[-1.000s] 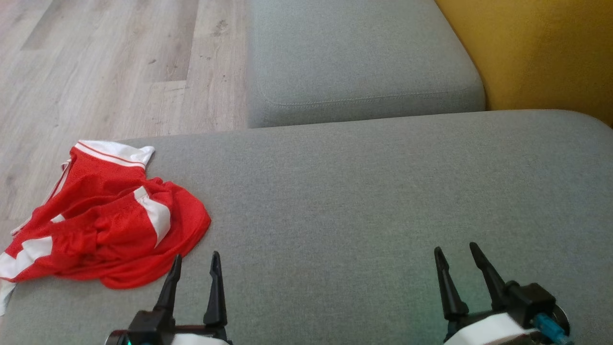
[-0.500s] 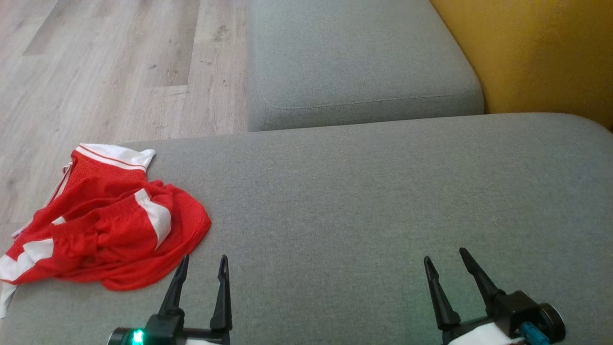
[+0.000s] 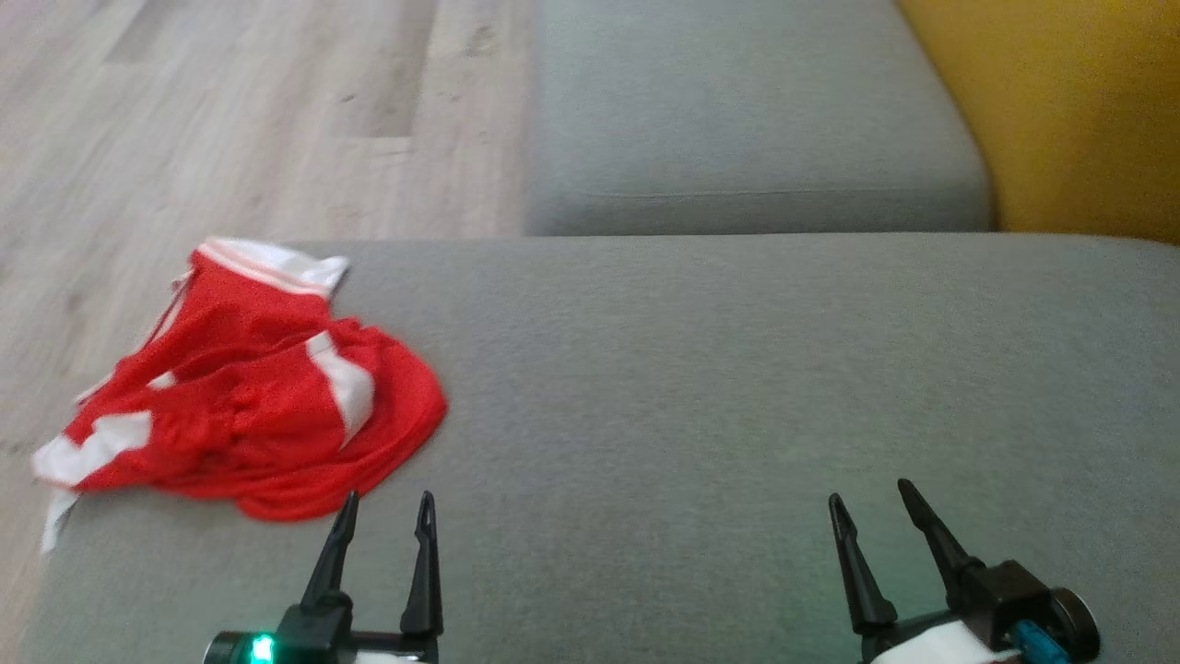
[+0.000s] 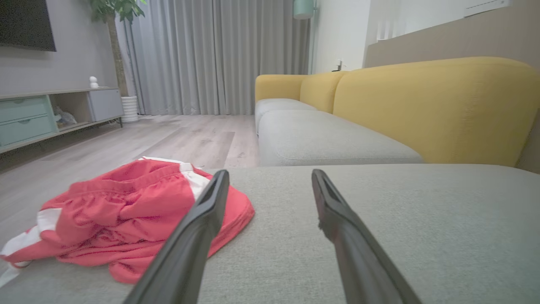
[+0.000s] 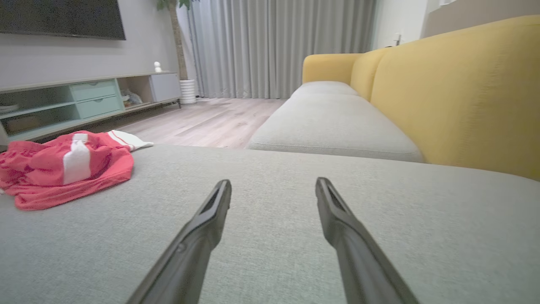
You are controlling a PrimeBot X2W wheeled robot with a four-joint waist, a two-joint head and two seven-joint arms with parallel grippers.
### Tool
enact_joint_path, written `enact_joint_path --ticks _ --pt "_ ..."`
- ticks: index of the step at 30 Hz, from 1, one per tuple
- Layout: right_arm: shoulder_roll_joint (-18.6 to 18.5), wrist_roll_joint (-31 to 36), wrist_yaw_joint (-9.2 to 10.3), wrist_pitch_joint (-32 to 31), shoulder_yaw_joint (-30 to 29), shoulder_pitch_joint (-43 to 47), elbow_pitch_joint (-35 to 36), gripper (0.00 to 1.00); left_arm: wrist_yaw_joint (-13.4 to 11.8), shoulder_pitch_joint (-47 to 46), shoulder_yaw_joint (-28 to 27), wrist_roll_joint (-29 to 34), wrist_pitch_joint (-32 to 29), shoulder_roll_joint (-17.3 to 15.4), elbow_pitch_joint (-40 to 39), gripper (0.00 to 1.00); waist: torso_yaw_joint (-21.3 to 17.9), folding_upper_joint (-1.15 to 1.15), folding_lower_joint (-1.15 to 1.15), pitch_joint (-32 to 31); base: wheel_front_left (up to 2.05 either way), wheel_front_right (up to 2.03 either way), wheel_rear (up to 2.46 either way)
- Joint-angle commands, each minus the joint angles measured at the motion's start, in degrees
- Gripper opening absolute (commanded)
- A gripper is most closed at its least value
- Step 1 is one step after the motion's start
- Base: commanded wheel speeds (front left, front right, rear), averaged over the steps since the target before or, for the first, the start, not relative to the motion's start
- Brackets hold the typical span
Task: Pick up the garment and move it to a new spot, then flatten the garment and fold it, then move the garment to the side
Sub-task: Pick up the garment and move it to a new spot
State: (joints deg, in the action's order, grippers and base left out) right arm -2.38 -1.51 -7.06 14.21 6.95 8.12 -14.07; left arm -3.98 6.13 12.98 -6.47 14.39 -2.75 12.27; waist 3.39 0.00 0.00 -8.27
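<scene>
The robot is swinging its view a little toward its left: the whole scene is sliding rightward and blurring, while both grippers are keeping their places low in the head view. The red garment (image 3: 249,406) itself is not shifting; only the camera is turning.

The left gripper (image 3: 388,503) is holding its jaws spread wide and empty. The garment is lying crumpled just ahead of and to the left of them, near the left fingertip but not between the jaws. The right gripper (image 3: 869,493) is also spread and empty, with the garment well off to its left.

I am reading this as the robot squaring up for the first pick; nothing is lifted yet.

The garment is sitting at the left end of a grey sofa seat (image 3: 737,415), its white-trimmed edge reaching out over the pale wood floor (image 3: 230,120). Beyond both jaws a second grey cushion (image 3: 737,111) is running on, with a yellow backrest (image 3: 1079,111) to their right. Curtains (image 4: 211,55) and a low cabinet (image 5: 84,101) are standing across the room.
</scene>
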Motion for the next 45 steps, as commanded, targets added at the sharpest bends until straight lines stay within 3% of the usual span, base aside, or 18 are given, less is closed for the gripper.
enact_joint_path --ticks 1,12,20,26,34,40,45 --pt "-0.50 -0.32 -0.43 0.79 1.39 -1.71 1.69 1.00 -0.31 -3.06 -2.13 0.78 0.61 -0.12 -1.75 1.00 3.27 0.00 0.00 0.78 0.00 0.00 0.00" --pt "-0.50 -0.82 -0.43 0.79 0.74 -3.37 2.18 1.00 -1.21 -3.34 -5.87 1.51 0.61 -0.12 -3.34 1.00 18.00 0.00 0.00 4.59 0.00 0.00 0.00" --pt "-0.50 -0.37 -0.43 0.79 -0.13 -4.22 2.36 1.00 -2.43 -3.34 -8.52 2.11 0.61 -0.12 -5.16 1.00 24.03 0.00 0.00 7.16 0.00 0.00 0.00" --pt "-1.68 1.28 -0.43 0.79 -0.90 -4.06 2.97 1.00 -2.31 -6.93 -11.05 3.14 0.61 -0.17 -7.10 1.00 24.70 0.00 0.00 10.45 0.00 0.00 0.00" --pt "-10.11 1.05 -0.43 0.79 -0.56 -7.60 6.76 1.00 0.12 -23.06 -11.30 5.25 0.61 -0.91 -8.63 1.00 22.80 0.00 0.00 22.29 0.00 0.00 0.00" --pt "-16.34 0.09 -0.43 0.79 -0.88 -9.90 9.07 1.00 0.17 -38.45 -12.59 4.45 0.61 -1.39 8.97 1.00 19.46 0.00 0.00 29.89 0.00 0.00 0.00" --pt "-18.31 -0.51 -0.43 0.79 -0.42 -11.35 10.31 1.00 0.85 -49.39 -15.07 0.70 -1.47 -1.80 27.76 1.00 16.19 0.00 0.00 33.02 0.00 0.00 0.00"
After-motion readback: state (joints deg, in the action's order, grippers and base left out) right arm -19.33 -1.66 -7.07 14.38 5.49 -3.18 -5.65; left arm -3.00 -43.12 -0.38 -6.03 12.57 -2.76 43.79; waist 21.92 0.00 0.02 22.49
